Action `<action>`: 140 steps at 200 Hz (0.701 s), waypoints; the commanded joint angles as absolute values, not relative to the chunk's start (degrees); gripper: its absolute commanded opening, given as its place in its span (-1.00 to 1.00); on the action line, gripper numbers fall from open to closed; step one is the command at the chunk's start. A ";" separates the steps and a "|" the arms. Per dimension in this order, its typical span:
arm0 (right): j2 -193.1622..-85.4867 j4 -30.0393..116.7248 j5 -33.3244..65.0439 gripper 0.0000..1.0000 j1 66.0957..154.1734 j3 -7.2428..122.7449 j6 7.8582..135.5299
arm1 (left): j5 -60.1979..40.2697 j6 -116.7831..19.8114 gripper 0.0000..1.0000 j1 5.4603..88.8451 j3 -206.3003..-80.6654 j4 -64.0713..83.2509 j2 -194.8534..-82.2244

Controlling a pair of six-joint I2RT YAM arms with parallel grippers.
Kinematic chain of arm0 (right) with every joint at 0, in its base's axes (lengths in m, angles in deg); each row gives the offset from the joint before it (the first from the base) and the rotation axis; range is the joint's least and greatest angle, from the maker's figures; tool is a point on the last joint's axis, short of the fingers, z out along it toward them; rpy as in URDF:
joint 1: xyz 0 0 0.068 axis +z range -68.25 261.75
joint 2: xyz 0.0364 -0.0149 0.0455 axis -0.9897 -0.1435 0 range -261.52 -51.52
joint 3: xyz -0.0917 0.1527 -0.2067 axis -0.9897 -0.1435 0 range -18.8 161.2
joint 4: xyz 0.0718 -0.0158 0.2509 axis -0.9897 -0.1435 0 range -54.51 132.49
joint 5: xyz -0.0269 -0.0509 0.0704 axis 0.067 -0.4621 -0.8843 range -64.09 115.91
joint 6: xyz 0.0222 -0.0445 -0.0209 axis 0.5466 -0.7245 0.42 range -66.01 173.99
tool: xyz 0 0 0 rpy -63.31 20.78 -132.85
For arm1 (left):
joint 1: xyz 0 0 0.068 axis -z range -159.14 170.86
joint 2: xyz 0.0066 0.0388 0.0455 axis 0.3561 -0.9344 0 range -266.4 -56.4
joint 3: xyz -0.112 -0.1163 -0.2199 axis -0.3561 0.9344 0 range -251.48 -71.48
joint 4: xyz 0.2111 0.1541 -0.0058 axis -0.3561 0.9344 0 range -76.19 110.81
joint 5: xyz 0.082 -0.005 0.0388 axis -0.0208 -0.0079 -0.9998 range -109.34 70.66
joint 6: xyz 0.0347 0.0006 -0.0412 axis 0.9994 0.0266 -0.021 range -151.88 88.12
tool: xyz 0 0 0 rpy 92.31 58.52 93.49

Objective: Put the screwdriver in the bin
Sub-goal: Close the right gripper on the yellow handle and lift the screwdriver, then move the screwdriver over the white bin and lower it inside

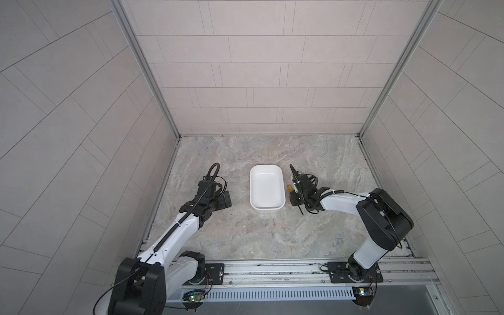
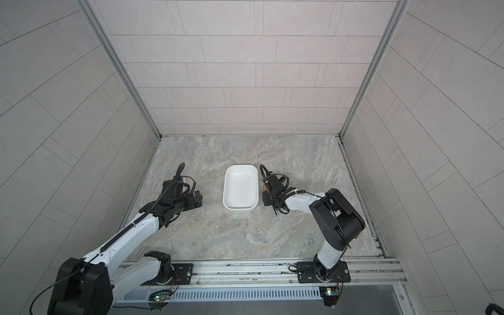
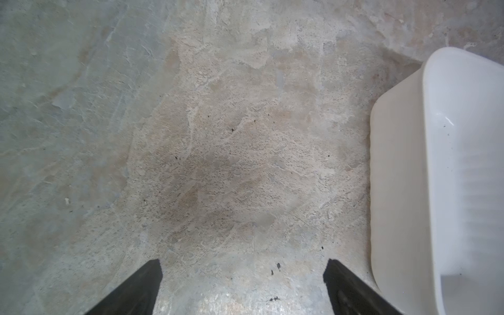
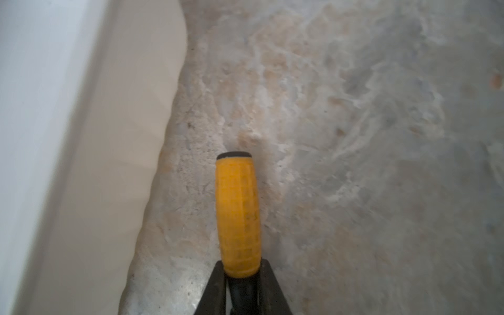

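Observation:
The screwdriver (image 4: 236,212) shows its yellow-orange handle pointing away from my right gripper (image 4: 242,268), which is shut on its black collar. The shaft is hidden behind the fingers. In both top views the handle (image 1: 289,188) (image 2: 264,187) lies just right of the bin and outside it, low over the stone surface. The bin (image 1: 266,188) (image 2: 240,188) is a shallow white tray with nothing in it; its outer wall (image 4: 109,163) runs alongside the handle. My left gripper (image 1: 227,199) (image 3: 242,263) stands open and empty over bare stone left of the bin (image 3: 463,163).
The work surface is mottled grey-beige stone (image 1: 259,231), enclosed by tiled walls at the back and both sides. A metal rail (image 1: 272,268) carrying both arm bases runs along the front edge. Small dark specks (image 3: 275,266) lie near my left gripper.

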State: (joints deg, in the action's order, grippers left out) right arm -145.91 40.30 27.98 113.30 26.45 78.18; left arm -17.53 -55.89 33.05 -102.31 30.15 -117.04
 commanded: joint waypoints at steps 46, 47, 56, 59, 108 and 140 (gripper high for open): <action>-137.03 32.04 35.79 -0.86 113.02 28.01 79.12 | -18.35 -56.57 1.00 33.13 -101.89 30.28 -116.62; -136.86 31.91 35.77 -0.87 113.03 28.16 79.13 | -18.32 -56.57 1.00 33.15 -101.89 30.31 -116.61; -135.40 30.37 35.25 -0.92 113.12 29.40 79.55 | -18.15 -56.49 1.00 33.17 -102.05 30.67 -116.60; -134.97 29.96 35.02 -0.93 113.22 29.81 79.68 | -18.11 -56.49 1.00 33.17 -102.13 30.76 -116.60; -129.51 41.28 27.25 -1.00 118.75 30.87 92.64 | -17.97 -56.49 1.00 33.17 -102.02 30.46 -116.71; -139.15 45.69 24.95 -1.00 124.82 37.87 94.05 | -18.06 -56.50 1.00 33.17 -102.07 30.51 -116.46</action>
State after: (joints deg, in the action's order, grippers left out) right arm -132.56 41.30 28.48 121.65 32.90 89.68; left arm -17.84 -56.11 33.05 -102.31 30.15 -117.04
